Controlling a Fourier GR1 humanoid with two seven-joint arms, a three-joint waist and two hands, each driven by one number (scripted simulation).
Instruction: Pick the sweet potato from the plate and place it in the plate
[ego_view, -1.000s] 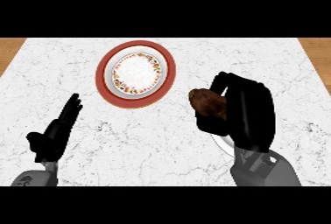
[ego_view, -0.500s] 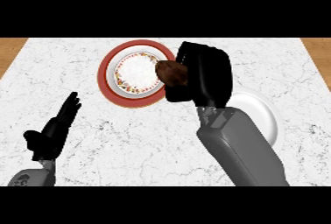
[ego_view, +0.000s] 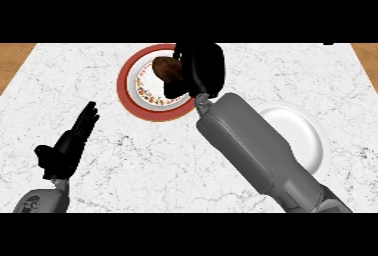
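Right hand (ego_view: 201, 67) is up at 12 o'clock on my feed, fingers curled round the sweet potato (ego_view: 168, 68), which sits over the middle of the red-rimmed plate (ego_view: 124, 84); can't tell if it's touching the plate. Over at 3 o'clock on the worktop (ego_view: 148, 165) there's the white plate (ego_view: 303, 130), and my left hand (ego_view: 68, 145) rests straight-fingered at 8 o'clock.

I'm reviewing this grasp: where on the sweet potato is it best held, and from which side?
Probably around its middle, coming from its right. The sweet potato is a rounded oval lump, and the right hand curls round it from that side above the red-rimmed plate, leaving its left face bare.
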